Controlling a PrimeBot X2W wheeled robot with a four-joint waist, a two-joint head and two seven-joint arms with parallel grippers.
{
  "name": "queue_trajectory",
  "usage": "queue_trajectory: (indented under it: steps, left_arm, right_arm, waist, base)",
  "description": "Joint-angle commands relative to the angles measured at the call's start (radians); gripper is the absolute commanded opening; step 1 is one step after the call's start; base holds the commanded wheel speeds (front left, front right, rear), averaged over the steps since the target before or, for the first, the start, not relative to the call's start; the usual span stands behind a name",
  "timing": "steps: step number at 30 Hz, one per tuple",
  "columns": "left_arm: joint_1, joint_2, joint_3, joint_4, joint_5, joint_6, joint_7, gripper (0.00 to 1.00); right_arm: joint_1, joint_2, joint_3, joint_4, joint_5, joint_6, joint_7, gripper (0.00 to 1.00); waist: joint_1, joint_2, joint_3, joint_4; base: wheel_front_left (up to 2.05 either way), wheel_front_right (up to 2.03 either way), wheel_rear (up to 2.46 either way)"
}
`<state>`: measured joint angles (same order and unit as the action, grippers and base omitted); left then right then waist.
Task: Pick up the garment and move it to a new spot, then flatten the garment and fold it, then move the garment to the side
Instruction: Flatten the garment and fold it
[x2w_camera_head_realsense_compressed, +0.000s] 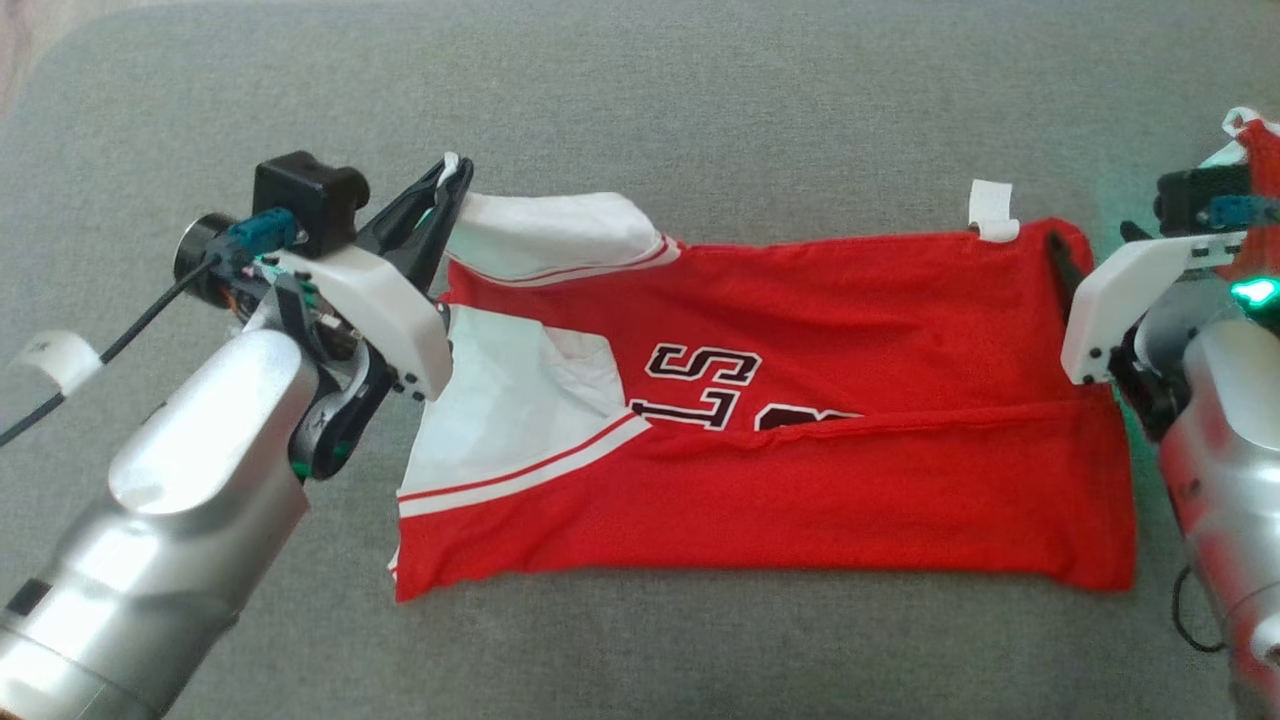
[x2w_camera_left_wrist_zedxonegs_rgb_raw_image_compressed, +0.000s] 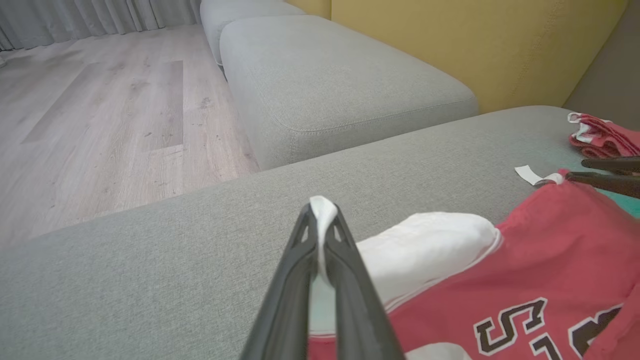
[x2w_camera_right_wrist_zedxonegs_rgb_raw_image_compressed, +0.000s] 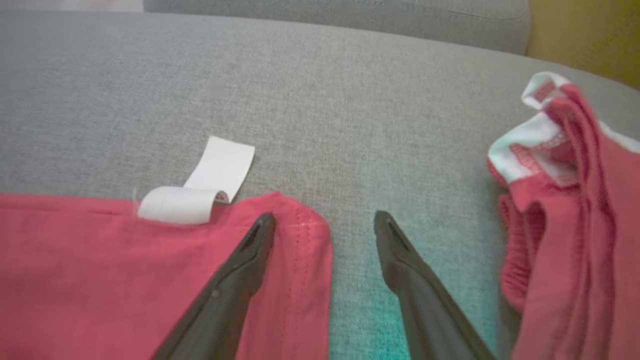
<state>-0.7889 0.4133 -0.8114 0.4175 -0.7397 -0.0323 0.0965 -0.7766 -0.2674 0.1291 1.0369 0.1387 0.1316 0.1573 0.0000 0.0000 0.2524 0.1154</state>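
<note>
The garment (x2w_camera_head_realsense_compressed: 800, 460) is a red jersey with white sleeves and black lettering, spread across the grey cushion (x2w_camera_head_realsense_compressed: 700, 110) with its lower edge folded up. My left gripper (x2w_camera_head_realsense_compressed: 450, 178) is shut on the edge of the far white sleeve (x2w_camera_left_wrist_zedxonegs_rgb_raw_image_compressed: 425, 245); in the left wrist view the white cloth pokes out between the closed fingertips (x2w_camera_left_wrist_zedxonegs_rgb_raw_image_compressed: 322, 210). My right gripper (x2w_camera_right_wrist_zedxonegs_rgb_raw_image_compressed: 325, 220) stands open at the jersey's far right corner (x2w_camera_right_wrist_zedxonegs_rgb_raw_image_compressed: 300, 225), one finger over the red cloth and the other over bare cushion, holding nothing.
A second crumpled red and white garment (x2w_camera_right_wrist_zedxonegs_rgb_raw_image_compressed: 565, 200) lies just right of my right gripper. A white label (x2w_camera_right_wrist_zedxonegs_rgb_raw_image_compressed: 200, 195) sticks out from the jersey's far edge. Another grey cushion (x2w_camera_left_wrist_zedxonegs_rgb_raw_image_compressed: 325, 85), wooden floor (x2w_camera_left_wrist_zedxonegs_rgb_raw_image_compressed: 100, 125) and a yellow backrest (x2w_camera_left_wrist_zedxonegs_rgb_raw_image_compressed: 475, 45) lie beyond.
</note>
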Motion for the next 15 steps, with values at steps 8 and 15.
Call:
queue_trajectory:
  steps: [8,15]
  left_arm:
    - [-0.042,0.050,0.029,-0.048,0.004,0.016,0.022,0.00]
    - [-0.074,0.058,0.042,-0.001,0.009,0.025,0.010,0.00]
  right_arm:
    - [-0.087,0.025,0.076,0.069,-0.001,-0.001,0.013,1.00]
    - [-0.136,0.020,0.160,0.076,0.067,-0.001,0.022,0.00]
  waist:
    - [0.0000,0.0000,0.030,0.004]
    - [0.0000,0.0000,0.058,-0.014]
  base:
    - [0.00,0.00,0.00]
    - [0.00,0.00,0.00]
